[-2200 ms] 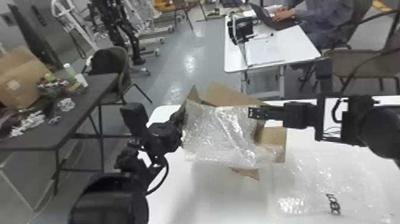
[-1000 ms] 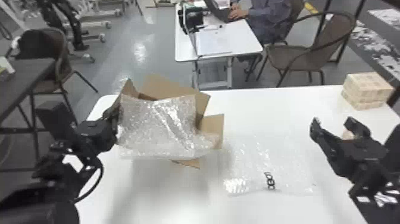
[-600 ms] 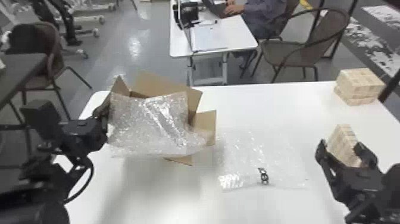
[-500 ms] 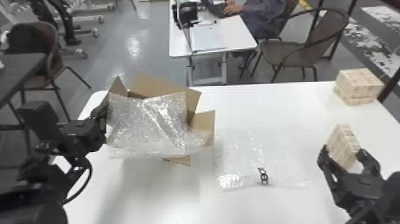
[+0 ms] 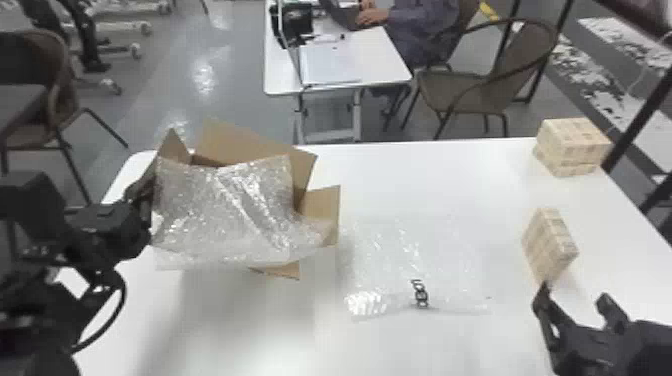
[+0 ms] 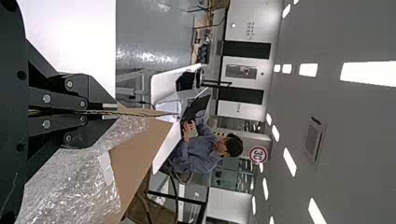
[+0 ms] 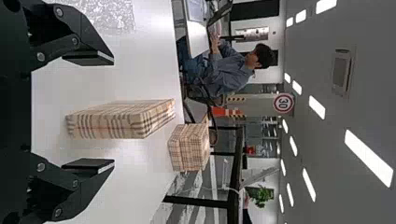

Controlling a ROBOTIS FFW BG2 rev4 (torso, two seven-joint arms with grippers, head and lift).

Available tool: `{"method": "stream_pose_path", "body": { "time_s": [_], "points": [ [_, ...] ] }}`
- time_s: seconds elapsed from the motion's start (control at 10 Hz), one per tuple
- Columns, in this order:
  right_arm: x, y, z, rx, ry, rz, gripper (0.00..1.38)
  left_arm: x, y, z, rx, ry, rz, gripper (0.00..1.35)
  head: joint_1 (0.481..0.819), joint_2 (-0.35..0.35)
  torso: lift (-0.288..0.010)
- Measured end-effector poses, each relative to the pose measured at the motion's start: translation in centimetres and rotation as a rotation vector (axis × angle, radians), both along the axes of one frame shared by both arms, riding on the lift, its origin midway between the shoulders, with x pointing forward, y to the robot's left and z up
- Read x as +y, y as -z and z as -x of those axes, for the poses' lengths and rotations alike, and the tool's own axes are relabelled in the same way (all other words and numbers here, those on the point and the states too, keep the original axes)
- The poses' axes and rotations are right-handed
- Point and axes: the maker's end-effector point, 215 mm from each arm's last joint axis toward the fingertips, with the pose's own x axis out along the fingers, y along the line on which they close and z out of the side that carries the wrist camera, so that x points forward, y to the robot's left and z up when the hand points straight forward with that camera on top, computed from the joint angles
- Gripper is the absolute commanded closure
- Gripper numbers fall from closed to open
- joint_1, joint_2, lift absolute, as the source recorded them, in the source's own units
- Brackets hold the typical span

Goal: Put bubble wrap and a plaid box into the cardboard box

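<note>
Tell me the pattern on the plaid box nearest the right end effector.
Beige plaid box, with dark and reddish lines; clearest in the right wrist view.

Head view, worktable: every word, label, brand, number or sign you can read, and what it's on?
Black lettering on the clear wrap lying flat on the table: too blurred to read.
Cardboard box, near plaid box, far plaid stack: none I can make out.

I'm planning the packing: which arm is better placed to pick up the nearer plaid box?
Probably the right: the right tool is open and close to the nearer plaid box, while the left tool, across the table, is shut on a cardboard flap.
</note>
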Motion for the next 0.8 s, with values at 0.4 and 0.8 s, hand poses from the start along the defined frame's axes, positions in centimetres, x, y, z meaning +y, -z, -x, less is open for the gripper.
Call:
{"method": "stream_pose_path", "body": {
  "time_s": [0.4,0.8],
  "points": [
    [-1.2,4.7,-1.7,0.041,-0.032,-0.106,0.49,-0.1,0.0,0.0,-0.001,0.004,0.0,1.23,0.695,0.013,-0.108],
    [0.0,5.8,-4.2,0.062,-0.126,-0.115,0.49,-0.2,-0.1,0.0,-0.004,0.008,0.003,1.23,0.695,0.025,-0.108]
  ]
}}
